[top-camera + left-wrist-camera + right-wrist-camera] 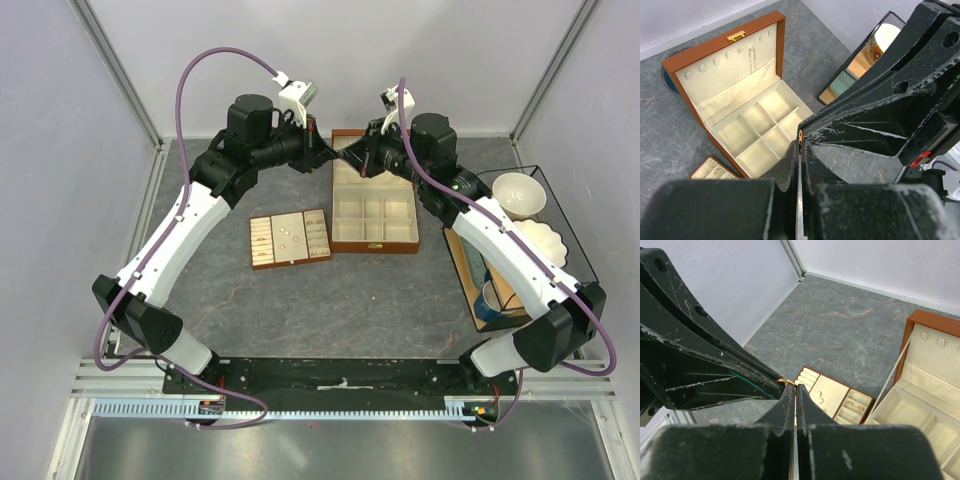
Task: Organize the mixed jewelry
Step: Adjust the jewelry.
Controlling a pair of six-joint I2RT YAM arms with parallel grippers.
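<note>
gold ring (786,381) mid-air, pinched where the tips of right gripper (795,393) and left gripper (800,148) meet, both jaws closed narrow on it, above far left corner of open wooden box (384,247). Other small jewelry pieces (284,232) sit in slotted tray (262,262), mid worktop, just left of box

1. You have bright, even light from above; shadows are faint.
2. Behind the left claw (800,142), nearest the lens, its body blurs.
3. Beyond the claw, the table (660,140) stays sharp.
</note>
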